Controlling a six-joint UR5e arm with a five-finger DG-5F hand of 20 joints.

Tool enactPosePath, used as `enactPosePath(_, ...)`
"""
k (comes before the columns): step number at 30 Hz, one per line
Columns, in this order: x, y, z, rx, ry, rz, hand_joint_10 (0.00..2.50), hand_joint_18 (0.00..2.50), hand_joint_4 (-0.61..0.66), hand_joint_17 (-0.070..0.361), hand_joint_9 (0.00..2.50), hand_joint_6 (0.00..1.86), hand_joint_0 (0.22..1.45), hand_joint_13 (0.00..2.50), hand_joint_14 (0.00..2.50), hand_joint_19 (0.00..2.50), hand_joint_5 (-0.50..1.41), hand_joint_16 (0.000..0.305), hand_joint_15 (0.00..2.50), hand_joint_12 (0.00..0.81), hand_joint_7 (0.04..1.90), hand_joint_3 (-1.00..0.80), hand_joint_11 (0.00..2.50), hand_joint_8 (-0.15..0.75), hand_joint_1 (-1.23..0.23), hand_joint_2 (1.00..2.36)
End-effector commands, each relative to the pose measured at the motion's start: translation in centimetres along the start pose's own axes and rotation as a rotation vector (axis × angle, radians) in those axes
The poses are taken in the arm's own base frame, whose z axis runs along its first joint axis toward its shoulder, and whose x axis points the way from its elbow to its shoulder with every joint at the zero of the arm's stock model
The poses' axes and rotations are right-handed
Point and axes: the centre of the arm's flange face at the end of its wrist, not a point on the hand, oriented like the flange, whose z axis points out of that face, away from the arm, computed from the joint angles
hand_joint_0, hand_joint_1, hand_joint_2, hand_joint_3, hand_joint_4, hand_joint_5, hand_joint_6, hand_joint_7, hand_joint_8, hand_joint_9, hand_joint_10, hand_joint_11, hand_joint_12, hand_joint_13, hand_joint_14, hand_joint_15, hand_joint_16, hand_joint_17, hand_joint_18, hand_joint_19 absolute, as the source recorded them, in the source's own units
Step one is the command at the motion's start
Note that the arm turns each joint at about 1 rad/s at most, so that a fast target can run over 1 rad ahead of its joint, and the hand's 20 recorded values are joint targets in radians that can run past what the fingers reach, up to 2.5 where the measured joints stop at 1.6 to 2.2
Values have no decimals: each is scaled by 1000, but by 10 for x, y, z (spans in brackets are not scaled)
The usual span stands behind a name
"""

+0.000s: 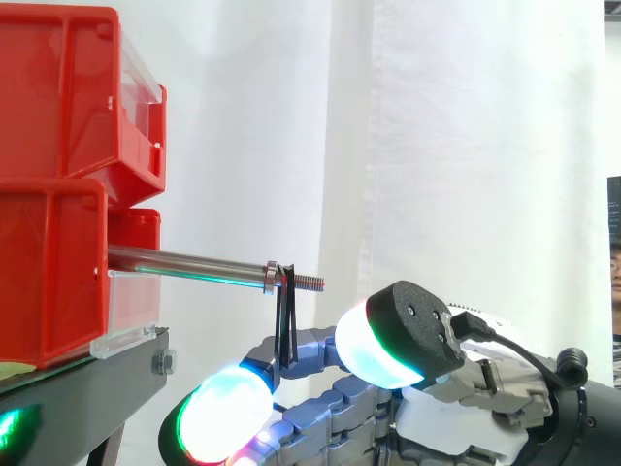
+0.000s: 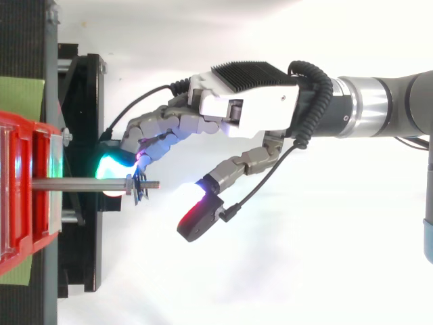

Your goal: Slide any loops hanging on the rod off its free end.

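We saw the black loop [image 1: 284, 316] hanging at centre frame on the rod [image 1: 189, 263], just short of its threaded free end. Not off yet; we judged a short slide remained. Hand [image 2: 247, 108] was open, fingers loosely bent beside the loop, thumb well apart.

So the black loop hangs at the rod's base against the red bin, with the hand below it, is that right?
No: in the side view the black loop hangs near the free end of the rod, away from the red bin, with the hand below it.
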Motion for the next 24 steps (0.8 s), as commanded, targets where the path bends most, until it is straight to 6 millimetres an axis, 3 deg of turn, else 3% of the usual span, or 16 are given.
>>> enactPosePath(1,-1,0,0,-1,-4,40,6,640,329,94,791,503,570,788,8,330,-134,42,213,355,906,-406,193,312,-541,1008)
enactPosePath(14,1,1,1,-1,-8,70,6,669,334,92,810,503,589,823,9,353,-126,41,235,351,915,-411,207,312,-554,1008)
enactPosePath(24,2,2,2,-3,-7,67,6,683,323,92,818,504,596,835,11,363,-122,41,240,353,1028,-415,223,311,-609,1008)
